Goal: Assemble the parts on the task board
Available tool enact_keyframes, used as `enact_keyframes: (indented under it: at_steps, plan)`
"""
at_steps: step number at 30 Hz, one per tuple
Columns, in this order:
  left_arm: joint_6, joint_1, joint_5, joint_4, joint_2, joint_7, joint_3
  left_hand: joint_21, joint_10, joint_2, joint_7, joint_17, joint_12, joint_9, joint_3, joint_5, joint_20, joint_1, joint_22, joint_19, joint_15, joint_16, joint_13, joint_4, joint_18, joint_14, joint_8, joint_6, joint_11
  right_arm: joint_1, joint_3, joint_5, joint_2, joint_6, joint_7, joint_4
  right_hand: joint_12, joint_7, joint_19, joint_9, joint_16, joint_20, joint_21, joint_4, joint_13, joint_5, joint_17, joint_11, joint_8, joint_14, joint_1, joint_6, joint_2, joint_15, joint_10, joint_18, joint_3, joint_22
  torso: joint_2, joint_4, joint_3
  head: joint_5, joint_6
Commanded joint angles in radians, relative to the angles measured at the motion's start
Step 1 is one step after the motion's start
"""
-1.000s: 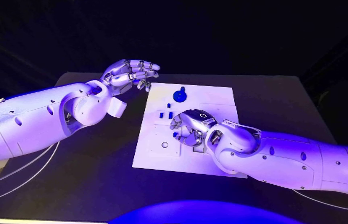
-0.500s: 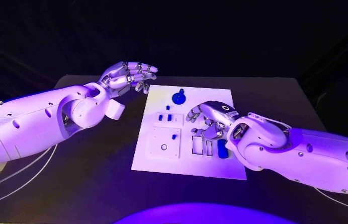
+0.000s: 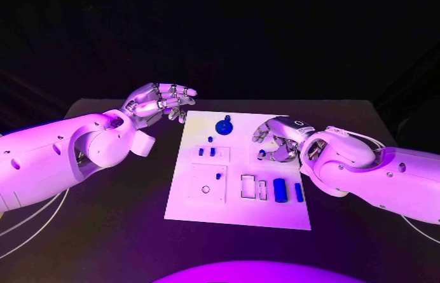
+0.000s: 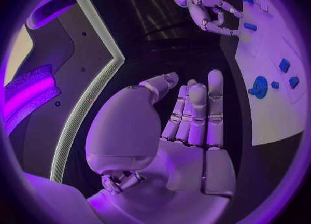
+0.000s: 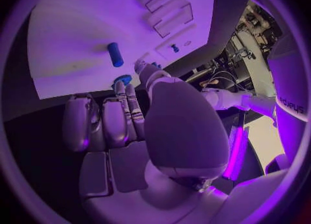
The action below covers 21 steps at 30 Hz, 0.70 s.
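Our silver left hand [image 3: 161, 102] hovers empty, fingers loosely apart, beside the white rectangular task board [image 3: 238, 200]. Our silver right hand [image 3: 278, 140] curls over it; we cannot tell whether it grips anything. We read no writing on the board.

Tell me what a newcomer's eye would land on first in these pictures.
First, the white task board in the middle of the black table, dotted with small blue parts, the largest a blue cylinder near its right edge. Next, the two silver hands: the right hand hangs over the board's far right part, fingers curled down, and the left hand hovers off the board's far left corner, holding nothing.
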Motion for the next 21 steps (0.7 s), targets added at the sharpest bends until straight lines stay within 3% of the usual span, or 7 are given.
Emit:
enact_keyframes:
  at_steps: [1, 6, 21]
  plan:
    - [0.016, -0.001, 0.000, 0.004, 0.000, 0.010, 0.001, -0.004, -0.004, -0.005, -0.002, -0.001, 0.003, 0.000, -0.005, 0.002, 0.002, 0.009, -0.002, 0.004, 0.005, 0.000, 0.000, -0.001, 0.007, -0.001, 0.006, -0.006, 0.000, -0.001, 0.000, -0.025, 0.006, 0.088, 0.001, -0.013, 0.006, -0.007, -0.006, -0.002, -0.004, -0.001, -0.005, 0.005, -0.002, -0.005, -0.004, 0.000, -0.005, -0.006, 0.016, 0.003, -0.001, 0.004, -0.007, -0.007, -0.015, 0.031, 0.001, 0.0004, -0.0008, 0.000, -0.001]
    - [0.017, -0.001, 0.001, 0.004, -0.002, 0.008, 0.001, -0.004, -0.004, -0.004, -0.002, -0.001, 0.004, 0.000, -0.005, 0.002, 0.002, 0.009, -0.002, 0.004, 0.004, 0.000, 0.000, -0.001, 0.007, -0.001, 0.007, -0.007, 0.000, -0.002, -0.002, -0.040, 0.013, 0.133, -0.016, -0.029, 0.019, -0.009, -0.003, -0.002, -0.001, -0.001, -0.004, 0.015, -0.002, -0.006, -0.004, -0.002, -0.009, -0.005, 0.035, 0.006, 0.010, 0.003, 0.002, -0.007, -0.026, 0.033, 0.000, -0.0005, -0.0017, 0.002, -0.004]
    - [0.020, -0.001, 0.001, 0.000, 0.000, 0.006, 0.000, -0.004, -0.004, -0.004, -0.002, -0.001, 0.004, 0.000, -0.005, 0.002, 0.002, 0.009, -0.002, 0.004, 0.004, 0.000, 0.000, -0.001, 0.007, -0.001, 0.007, -0.007, 0.000, -0.015, -0.003, -0.070, 0.038, 0.128, -0.029, -0.065, 0.041, -0.001, 0.019, 0.003, 0.018, -0.010, 0.023, 0.046, -0.007, 0.006, 0.012, -0.011, -0.002, 0.011, 0.054, 0.050, 0.034, -0.006, 0.047, -0.014, 0.025, 0.058, 0.001, -0.0001, -0.0003, 0.002, -0.006]
